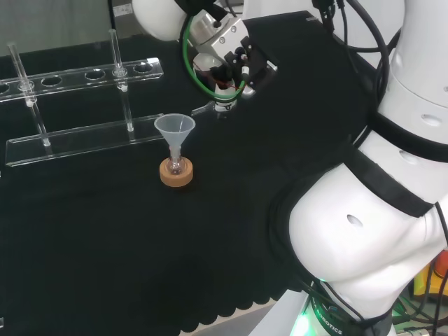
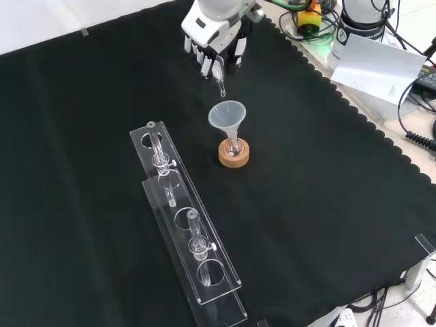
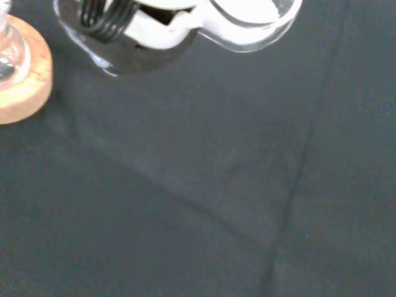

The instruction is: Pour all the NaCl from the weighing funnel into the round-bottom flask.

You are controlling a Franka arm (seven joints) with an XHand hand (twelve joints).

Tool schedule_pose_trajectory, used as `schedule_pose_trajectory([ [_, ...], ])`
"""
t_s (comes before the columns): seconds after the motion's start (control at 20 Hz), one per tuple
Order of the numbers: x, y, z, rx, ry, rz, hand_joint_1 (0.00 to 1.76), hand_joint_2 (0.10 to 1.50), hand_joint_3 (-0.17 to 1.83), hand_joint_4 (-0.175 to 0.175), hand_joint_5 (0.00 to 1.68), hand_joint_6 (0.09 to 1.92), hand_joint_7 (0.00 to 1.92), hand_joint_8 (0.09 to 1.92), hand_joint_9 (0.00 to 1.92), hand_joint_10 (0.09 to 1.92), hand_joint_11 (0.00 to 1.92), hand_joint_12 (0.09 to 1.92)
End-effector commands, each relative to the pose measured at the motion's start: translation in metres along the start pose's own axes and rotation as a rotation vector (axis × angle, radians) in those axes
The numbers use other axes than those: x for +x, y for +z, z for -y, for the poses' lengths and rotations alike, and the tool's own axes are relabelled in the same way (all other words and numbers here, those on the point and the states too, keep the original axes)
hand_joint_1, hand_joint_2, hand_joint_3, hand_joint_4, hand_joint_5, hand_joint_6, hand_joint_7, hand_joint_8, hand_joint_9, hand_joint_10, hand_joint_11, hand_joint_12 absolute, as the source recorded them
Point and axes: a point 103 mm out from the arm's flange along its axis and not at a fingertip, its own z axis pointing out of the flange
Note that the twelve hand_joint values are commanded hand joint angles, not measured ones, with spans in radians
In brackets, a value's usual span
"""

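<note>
The clear glass weighing funnel [image 2: 219, 76] is up in the black and white robot hand [image 2: 214, 46], fingers curled round it, spout hanging down in the front view; white NaCl powder [image 3: 247, 12] sits in its bowl in the wrist view, so nothing looks poured yet; I'd say we're at the carry-over step. The small clear round-bottom flask [image 1: 176, 166] sits on a round cork ring stand [image 1: 176, 173] with a translucent plastic filling funnel [image 1: 174, 128] in its neck, near the hand but apart; next move needs the spout lined up over that funnel's mouth, then a slow tilt. No readable labels on the ware or the black-cloth worktop [image 2: 327, 204].
</note>
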Motion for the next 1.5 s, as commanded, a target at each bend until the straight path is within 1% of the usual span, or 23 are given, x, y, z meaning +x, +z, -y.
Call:
schedule_pose_trajectory([
  [0.05, 0.006, -0.003, -0.008, 0.042, -0.003, 0.034, 1.10, 0.91, 0.20, 0.175, 1.22, 0.62, 1.43, 0.20, 1.44, 0.09, 1.13, 0.83],
  [0.3, 0.010, -0.006, -0.011, 0.057, -0.009, 0.049, 1.10, 0.91, 0.20, 0.175, 1.23, 0.62, 1.43, 0.20, 1.44, 0.09, 1.13, 0.83],
  [0.6, 0.008, -0.010, -0.015, 0.093, -0.003, 0.094, 1.10, 0.91, 0.20, 0.175, 1.23, 0.62, 1.43, 0.20, 1.44, 0.09, 1.13, 0.83],
  [1.1, 0.014, -0.020, -0.019, 0.095, -0.012, 0.119, 1.10, 0.91, 0.20, 0.175, 1.23, 0.61, 1.43, 0.20, 1.44, 0.09, 1.13, 0.83],
  [1.3, 0.015, -0.023, -0.020, 0.103, -0.016, 0.142, 1.10, 0.91, 0.20, 0.175, 1.23, 0.61, 1.43, 0.20, 1.44, 0.09, 1.13, 0.83],
  [1.5, 0.021, -0.026, -0.021, 0.118, -0.017, 0.183, 1.10, 0.91, 0.20, 0.175, 1.23, 0.61, 1.43, 0.19, 1.44, 0.09, 1.13, 0.83],
])
